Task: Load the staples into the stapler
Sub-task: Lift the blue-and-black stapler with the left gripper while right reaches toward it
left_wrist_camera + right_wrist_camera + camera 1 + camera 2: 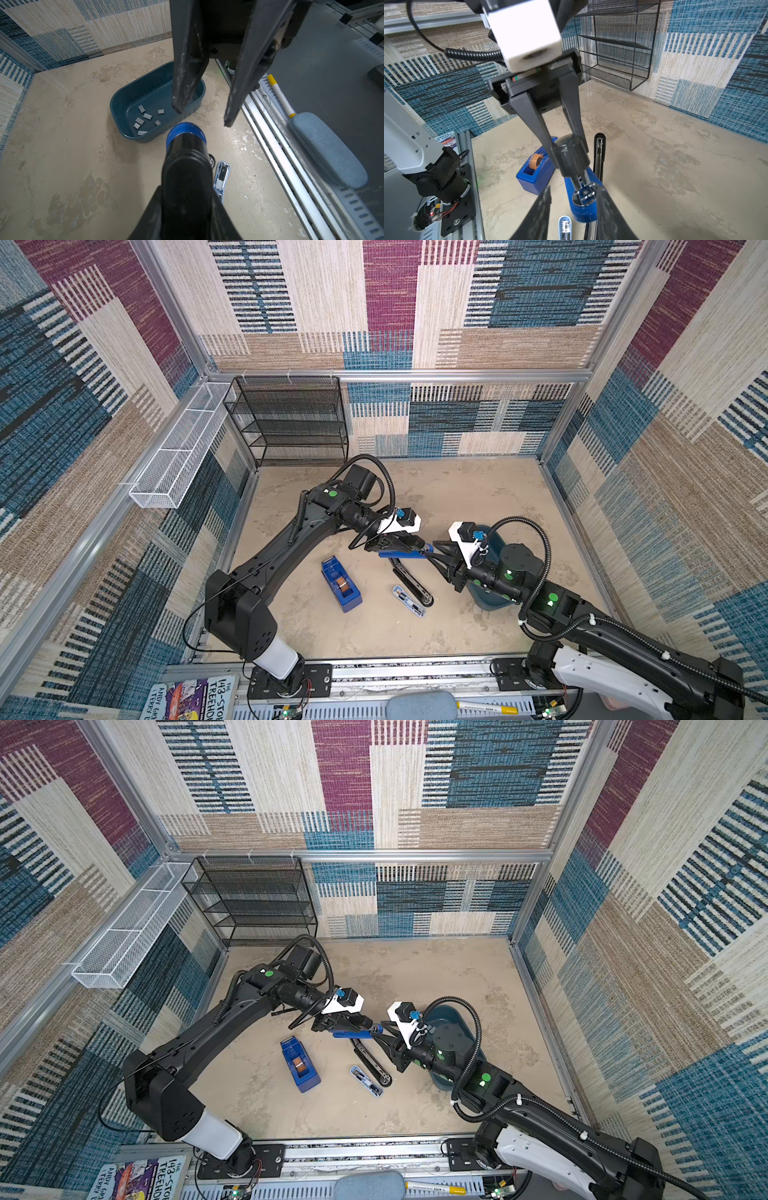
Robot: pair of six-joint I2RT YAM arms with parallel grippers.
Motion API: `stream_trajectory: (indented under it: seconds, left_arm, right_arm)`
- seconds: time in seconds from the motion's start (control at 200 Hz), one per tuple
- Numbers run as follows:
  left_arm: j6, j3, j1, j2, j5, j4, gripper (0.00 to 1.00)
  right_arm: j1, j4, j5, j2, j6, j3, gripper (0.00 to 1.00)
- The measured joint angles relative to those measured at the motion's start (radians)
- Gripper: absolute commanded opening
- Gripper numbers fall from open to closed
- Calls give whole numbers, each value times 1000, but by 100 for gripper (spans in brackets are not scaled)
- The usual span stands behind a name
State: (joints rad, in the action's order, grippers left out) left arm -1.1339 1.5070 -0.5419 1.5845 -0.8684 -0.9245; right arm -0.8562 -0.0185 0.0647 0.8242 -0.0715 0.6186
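- Left gripper (419,547) clamps the raised blue stapler (397,554) by its black top.
- Right gripper (202,117) has its jaws narrowly apart, straddling the stapler's front end.
- Staples (147,116) lie in the teal tub (145,138), at the stapler's 3 o'clock.

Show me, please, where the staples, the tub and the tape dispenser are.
staples (147,116): left wrist view, on one strip amid the group.
tub (151,91): left wrist view, on its bare inside.
tape dispenser (343,585): in a top view, on the tape roll.

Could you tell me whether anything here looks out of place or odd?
Nothing looks spilled or broken. The black stapler lies open on the table; the staples lie scattered loose inside the teal tub.
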Motion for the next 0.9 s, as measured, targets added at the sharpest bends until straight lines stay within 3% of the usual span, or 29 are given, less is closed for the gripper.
stream_trajectory:
  seconds: [0.366,0.646,0.796,0.897]
  left_arm:
    - [-30,-18,0,-42,6,-19,0]
    - [-43,-17,25,-55,-142,-8,0]
    - [-43,-13,26,-48,-149,-7,0]
    - [-43,-10,27,-27,-120,-7,0]
  right_arm:
    - [0,-66,-91,83,-33,-38,20]
    - [1,14,-134,121,-52,-61,19]
    - [1,32,-126,100,-80,-55,42]
    - [6,28,-99,27,-121,-55,47]
